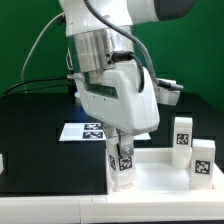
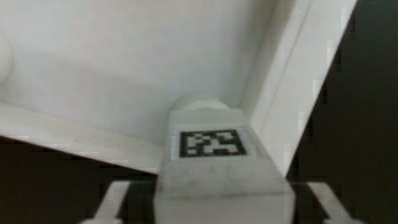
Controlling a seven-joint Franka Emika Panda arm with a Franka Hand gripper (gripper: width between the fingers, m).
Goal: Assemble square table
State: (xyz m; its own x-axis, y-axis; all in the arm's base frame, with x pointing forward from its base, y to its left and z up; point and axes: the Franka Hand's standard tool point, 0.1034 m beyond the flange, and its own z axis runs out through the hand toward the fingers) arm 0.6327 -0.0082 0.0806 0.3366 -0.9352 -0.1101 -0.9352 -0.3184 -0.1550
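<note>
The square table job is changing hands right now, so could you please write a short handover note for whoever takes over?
End effector: shut on one white leg, held upright with its tag facing out, low at the table's front; the wrist view shows this leg between the fingers, next to a white wall.
Parts: two more legs stand upright on the exterior view's right. The marker board lies behind.
Done: one leg picked up.
Left: finish screwing in this leg, then check the others; I cannot tell whether any is fully attached yet.
</note>
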